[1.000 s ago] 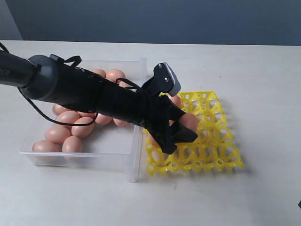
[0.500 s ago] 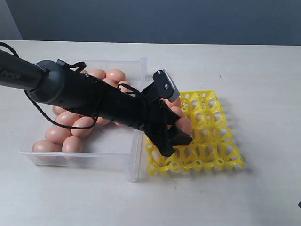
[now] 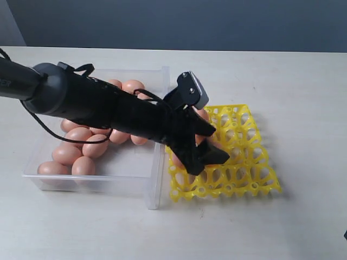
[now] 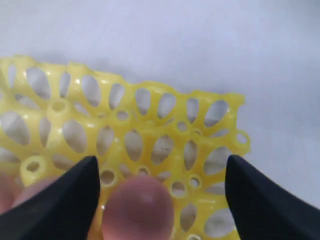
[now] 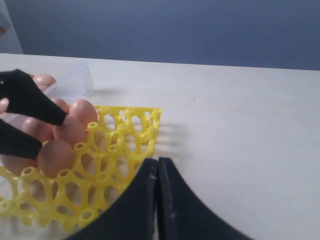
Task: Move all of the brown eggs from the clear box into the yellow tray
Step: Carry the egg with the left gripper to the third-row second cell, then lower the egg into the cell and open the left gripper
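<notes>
now left fingers (image 4: 65,200) spread wider than before, brown egg (image 4: 139,207) resting in yellow tray (image 4: 150,100), right fingers (image 5: 140,200) pressed together

Legible markings: none; the sole trace is a fragment of pale lettering on the black tube of the left arm (image 3: 7,82), cut off at the exterior view's edge and too partial to be read.
</notes>
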Controlling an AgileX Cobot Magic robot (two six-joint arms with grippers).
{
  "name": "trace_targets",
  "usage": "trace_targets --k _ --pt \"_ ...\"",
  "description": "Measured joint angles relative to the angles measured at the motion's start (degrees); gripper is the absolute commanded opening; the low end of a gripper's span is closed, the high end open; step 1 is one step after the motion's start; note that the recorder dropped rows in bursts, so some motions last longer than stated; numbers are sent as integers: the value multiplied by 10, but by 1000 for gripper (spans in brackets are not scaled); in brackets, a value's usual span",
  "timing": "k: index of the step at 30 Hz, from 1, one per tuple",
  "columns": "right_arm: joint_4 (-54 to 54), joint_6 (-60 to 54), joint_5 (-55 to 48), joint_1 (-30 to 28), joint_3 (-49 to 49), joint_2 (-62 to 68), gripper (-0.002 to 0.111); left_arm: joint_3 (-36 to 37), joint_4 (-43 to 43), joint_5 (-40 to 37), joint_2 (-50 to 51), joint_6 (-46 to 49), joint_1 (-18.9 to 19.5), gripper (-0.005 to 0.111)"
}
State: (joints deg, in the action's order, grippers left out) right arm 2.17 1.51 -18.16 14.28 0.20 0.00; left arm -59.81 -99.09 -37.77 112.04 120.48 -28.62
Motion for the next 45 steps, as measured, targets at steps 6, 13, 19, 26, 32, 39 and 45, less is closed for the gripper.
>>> trace_targets --k 6,13,19,26,32,39,45 --pt "0 0 0 0 0 0 1 -3 0 32 -66 0 0 26" --pt "0 0 0 0 0 0 1 -4 6 84 -66 -44 -30 1" --pt "0 0 0 0 0 0 1 -4 449 123 -129 -533 -33 1" --pt "0 0 0 0 0 0 1 -4 696 32 -203 -736 -29 1" --pt "0 0 0 0 0 0 1 -4 689 23 -124 -739 -29 1" --pt "0 0 0 0 0 0 1 -4 670 64 -108 -736 -29 1" --pt "0 0 0 0 0 0 1 -4 635 76 -104 -708 -29 1"
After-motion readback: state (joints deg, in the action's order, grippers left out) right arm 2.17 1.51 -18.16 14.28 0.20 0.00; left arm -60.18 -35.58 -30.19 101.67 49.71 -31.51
